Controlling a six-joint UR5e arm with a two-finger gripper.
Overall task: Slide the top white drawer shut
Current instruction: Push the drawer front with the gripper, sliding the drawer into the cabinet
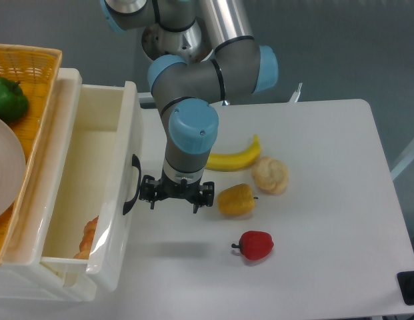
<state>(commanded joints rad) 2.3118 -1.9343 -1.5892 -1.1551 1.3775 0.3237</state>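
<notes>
The top white drawer [120,143] stands partly pulled out of the cabinet at the left, its front panel facing right with the black curved handle [131,184] on it. A croissant [88,237] lies inside at the near end. My gripper [177,195] hangs low just right of the drawer front, open with nothing between its fingers. Its left fingertip [147,194] is right by the handle; I cannot tell whether it touches it. Below the drawer, a corner of the lower white drawer front [70,283] shows.
An orange wicker basket [33,63] on the cabinet holds a green pepper [8,99] and a white plate [3,167]. On the table right of the gripper lie a banana [228,159], a bread roll [270,175], a yellow pepper [237,200] and a red pepper [255,245].
</notes>
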